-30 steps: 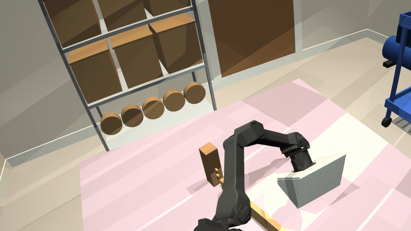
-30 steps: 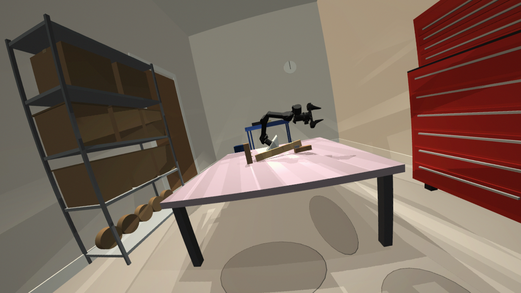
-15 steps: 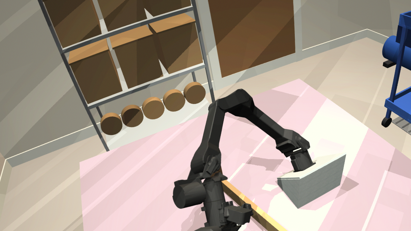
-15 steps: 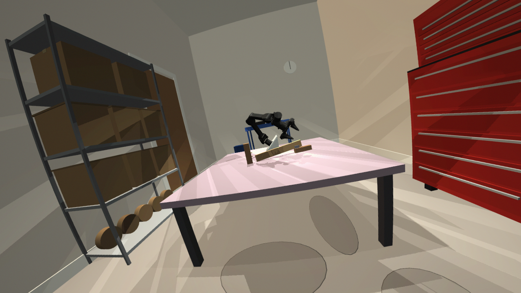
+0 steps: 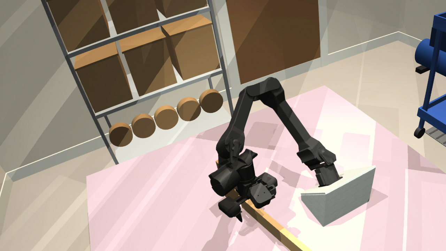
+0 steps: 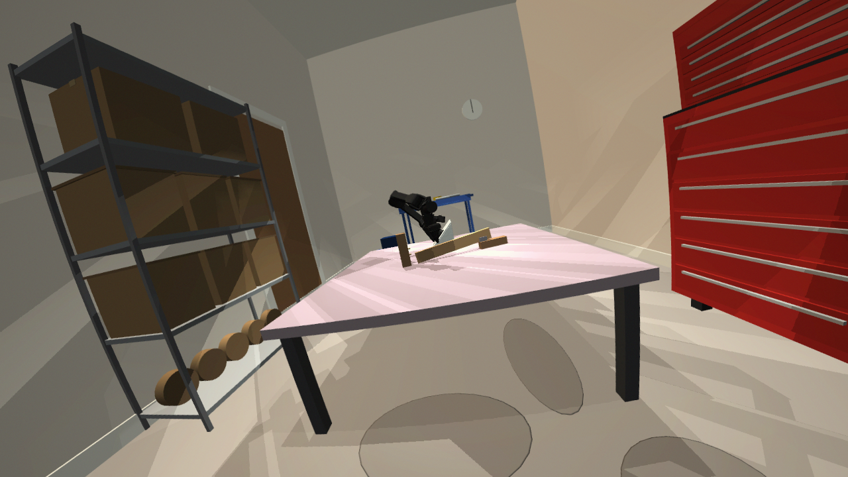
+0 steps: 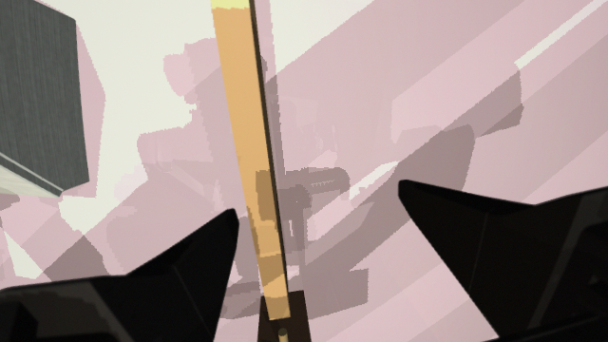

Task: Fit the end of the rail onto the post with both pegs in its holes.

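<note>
1. Seen from the top, the arm is folding down over the pink table (image 5: 140, 199) with its gripper (image 5: 241, 204) hanging above the near part of the rail (image 5: 274, 226). The wrist is hiding the post almost entirely here, so the rail's near end cannot be made out. The arm's base is sitting on a grey wedge block (image 5: 339, 199).

2. From the exterior view, the whole layout is showing: the post (image 6: 404, 250) is standing upright, and the rail (image 6: 453, 244) is sloping from the table just beside the post up toward the footboard block (image 6: 493, 242). The gripper (image 6: 436, 234) is hanging above the rail, too small here for its opening to be judged. A metal shelf rack (image 6: 127, 237) and a red tool cabinet (image 6: 764, 195) are flanking the table.

3. Through the wrist view, the fingers are standing wide apart and holding nothing, with the rail (image 7: 247, 142) running between them well below. The post (image 7: 296, 313) is peeking in at the bottom edge, with 1 peg (image 7: 282, 334) just showing.
</note>
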Tool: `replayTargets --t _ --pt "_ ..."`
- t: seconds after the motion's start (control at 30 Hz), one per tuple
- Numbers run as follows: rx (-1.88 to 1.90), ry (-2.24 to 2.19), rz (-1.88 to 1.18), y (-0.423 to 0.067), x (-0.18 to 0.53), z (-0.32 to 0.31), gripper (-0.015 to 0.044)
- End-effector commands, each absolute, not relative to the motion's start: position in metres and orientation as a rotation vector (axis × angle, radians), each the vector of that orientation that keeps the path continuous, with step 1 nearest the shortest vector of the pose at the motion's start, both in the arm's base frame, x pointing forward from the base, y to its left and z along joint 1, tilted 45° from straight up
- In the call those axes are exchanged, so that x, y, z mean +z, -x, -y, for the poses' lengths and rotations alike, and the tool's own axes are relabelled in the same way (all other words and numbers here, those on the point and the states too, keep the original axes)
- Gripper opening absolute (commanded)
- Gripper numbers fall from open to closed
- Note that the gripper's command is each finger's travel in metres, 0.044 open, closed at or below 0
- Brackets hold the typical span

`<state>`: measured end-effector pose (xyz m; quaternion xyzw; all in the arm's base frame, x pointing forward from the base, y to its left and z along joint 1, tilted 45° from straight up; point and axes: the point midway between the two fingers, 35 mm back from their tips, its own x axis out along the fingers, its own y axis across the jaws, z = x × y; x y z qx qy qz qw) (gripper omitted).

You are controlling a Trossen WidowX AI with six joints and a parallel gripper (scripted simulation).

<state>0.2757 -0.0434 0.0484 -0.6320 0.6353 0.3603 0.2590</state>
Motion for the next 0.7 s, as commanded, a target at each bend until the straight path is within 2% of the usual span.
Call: replayTargets --t 0.0,0.67 --pt "0.858 1.7 -1.852 -0.248 0.064 0.065 0.044" --pt "0.852 1.698 -1.857 -0.244 0.048 0.082 0.044"
